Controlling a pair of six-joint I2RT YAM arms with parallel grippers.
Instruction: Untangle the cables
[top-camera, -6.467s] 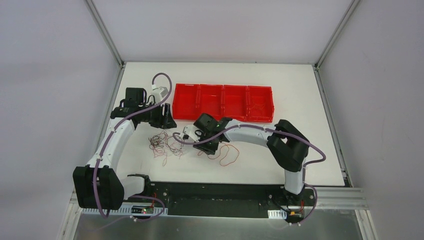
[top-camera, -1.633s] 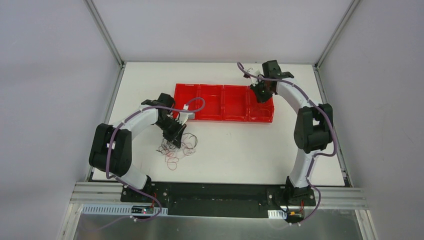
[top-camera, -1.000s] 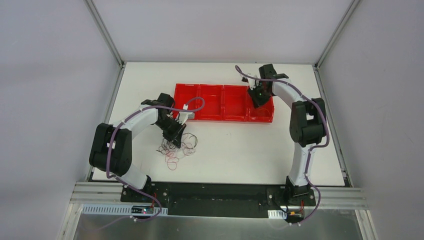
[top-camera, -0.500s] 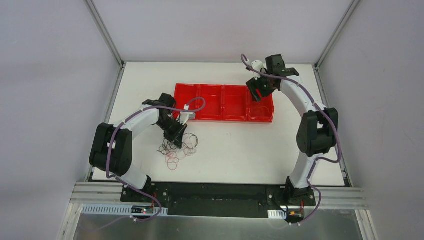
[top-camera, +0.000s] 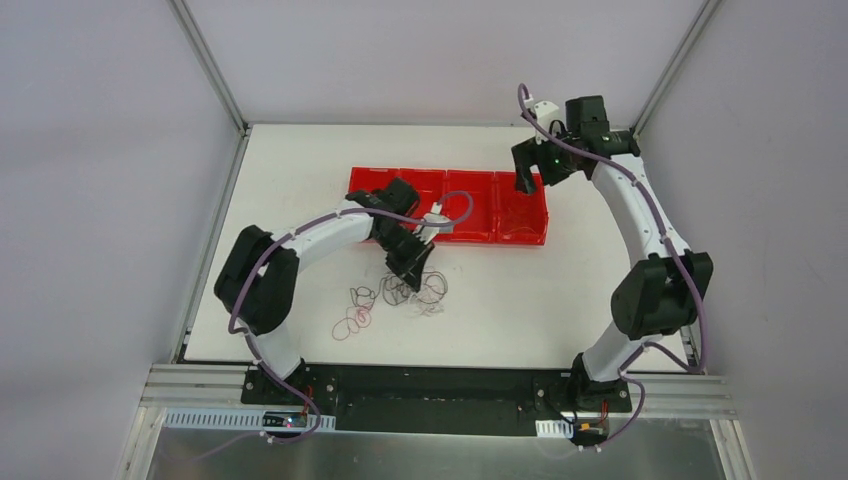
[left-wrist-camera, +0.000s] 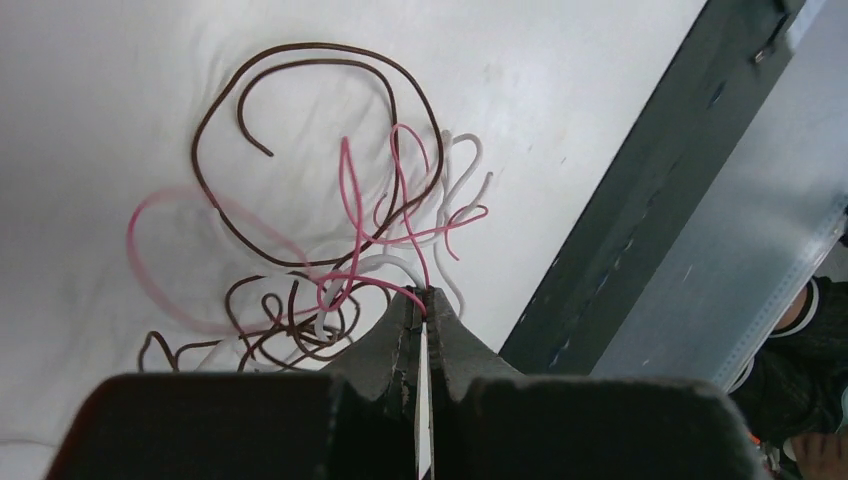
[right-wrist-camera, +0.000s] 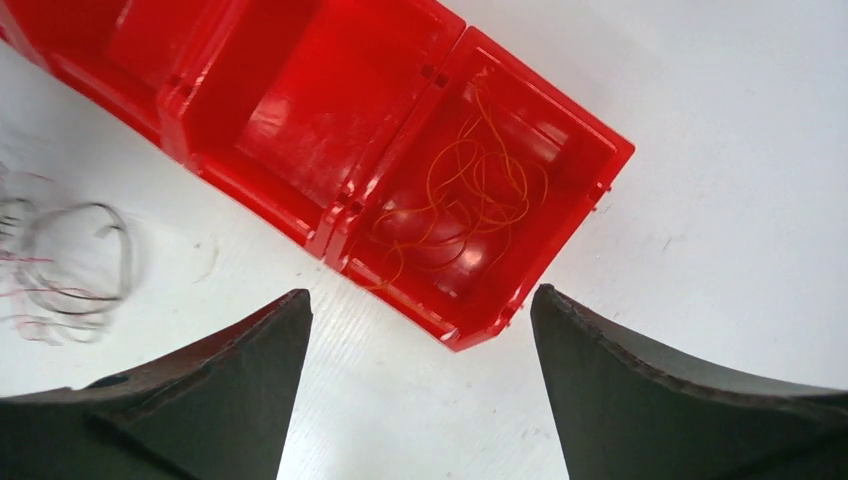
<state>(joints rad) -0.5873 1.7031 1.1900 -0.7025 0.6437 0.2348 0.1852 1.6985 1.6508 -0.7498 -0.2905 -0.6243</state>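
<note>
The cables (top-camera: 402, 292) lie as a loose tangle of red, black and white wires on the white table, just in front of the red tray. My left gripper (top-camera: 410, 268) hangs over the tangle. In the left wrist view it (left-wrist-camera: 422, 292) is shut on a red cable (left-wrist-camera: 345, 195), with dark (left-wrist-camera: 300, 50) and white (left-wrist-camera: 465, 165) loops spread beyond the tips. My right gripper (top-camera: 528, 172) hovers high over the tray's right end. It (right-wrist-camera: 420, 293) is open with nothing between the fingers. Thin orange wires (right-wrist-camera: 470, 190) lie in the end compartment below.
The red tray (top-camera: 470, 238) has several compartments in a row and sits mid-table; its dividing wall (right-wrist-camera: 385, 160) shows in the right wrist view. A few loose wire loops (top-camera: 352, 320) lie left of the tangle. A dark metal rail (left-wrist-camera: 650, 200) borders the table's near edge.
My left arm has swung to the right, dragging the tangle with it and leaving a few loops behind. My right gripper has opened and lifted up and to the right, away from the tray's end compartment.
</note>
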